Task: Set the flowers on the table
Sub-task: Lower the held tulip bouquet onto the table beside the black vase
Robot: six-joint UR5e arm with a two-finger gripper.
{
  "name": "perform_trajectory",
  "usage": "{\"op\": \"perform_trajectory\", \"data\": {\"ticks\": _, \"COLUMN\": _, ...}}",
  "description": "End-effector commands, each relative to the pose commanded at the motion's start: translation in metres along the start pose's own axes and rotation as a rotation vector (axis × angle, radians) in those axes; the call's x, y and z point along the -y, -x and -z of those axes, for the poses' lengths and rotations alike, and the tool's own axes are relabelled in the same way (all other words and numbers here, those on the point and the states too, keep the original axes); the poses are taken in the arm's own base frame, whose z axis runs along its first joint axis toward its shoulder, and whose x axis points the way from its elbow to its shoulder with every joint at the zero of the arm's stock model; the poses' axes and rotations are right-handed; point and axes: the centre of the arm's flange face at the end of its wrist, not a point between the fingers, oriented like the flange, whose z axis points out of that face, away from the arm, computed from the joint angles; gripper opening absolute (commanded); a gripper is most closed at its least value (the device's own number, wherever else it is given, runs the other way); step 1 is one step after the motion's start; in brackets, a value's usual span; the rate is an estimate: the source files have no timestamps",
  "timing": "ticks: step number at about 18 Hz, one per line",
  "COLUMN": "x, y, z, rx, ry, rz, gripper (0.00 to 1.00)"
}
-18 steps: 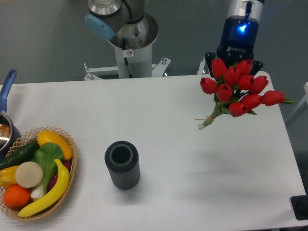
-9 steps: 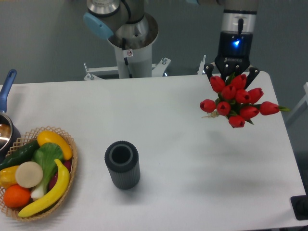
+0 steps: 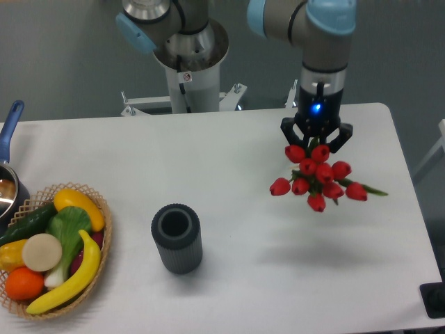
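The flowers (image 3: 316, 178), a bunch of red tulips with green leaves, hang in the air over the right part of the white table (image 3: 250, 229), heads towards the camera. Their stems are hidden under the heads. My gripper (image 3: 316, 136) points down from the arm above and is shut on the flowers, its dark fingers just showing behind the top tulips. A faint shadow lies on the table below the bunch. The dark grey ribbed vase (image 3: 177, 238) stands upright and empty at the table's front centre-left, well apart from the flowers.
A woven basket (image 3: 104, 229) of fruit and vegetables sits at the front left. A pot with a blue handle (image 3: 10, 125) is at the left edge. The robot's base column (image 3: 188, 69) stands behind the table. A dark object (image 3: 434, 299) is at the lower right corner.
The arm has carried the flowers down and to the left, from the back right corner towards the table's right middle. The bunch has turned so its stems no longer show.
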Motion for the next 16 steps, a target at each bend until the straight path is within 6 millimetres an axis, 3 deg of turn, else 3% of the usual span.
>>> {"op": "perform_trajectory", "data": {"ticks": 6, "x": 0.037, "y": -0.012, "z": -0.063, "rx": -0.065, "ry": 0.061, "rz": -0.079, "gripper": 0.33}}
{"op": "perform_trajectory", "data": {"ticks": 10, "x": 0.045, "y": -0.014, "z": -0.092, "rx": -0.099, "ry": 0.078, "rz": -0.1, "gripper": 0.33}}
{"op": "perform_trajectory", "data": {"ticks": 13, "x": 0.05, "y": -0.018, "z": -0.101, "rx": -0.111, "ry": 0.081, "rz": -0.109, "gripper": 0.33}}
{"op": "perform_trajectory", "data": {"ticks": 16, "x": 0.053, "y": -0.014, "z": -0.094, "rx": -0.097, "ry": 0.072, "rz": -0.111, "gripper": 0.67}}
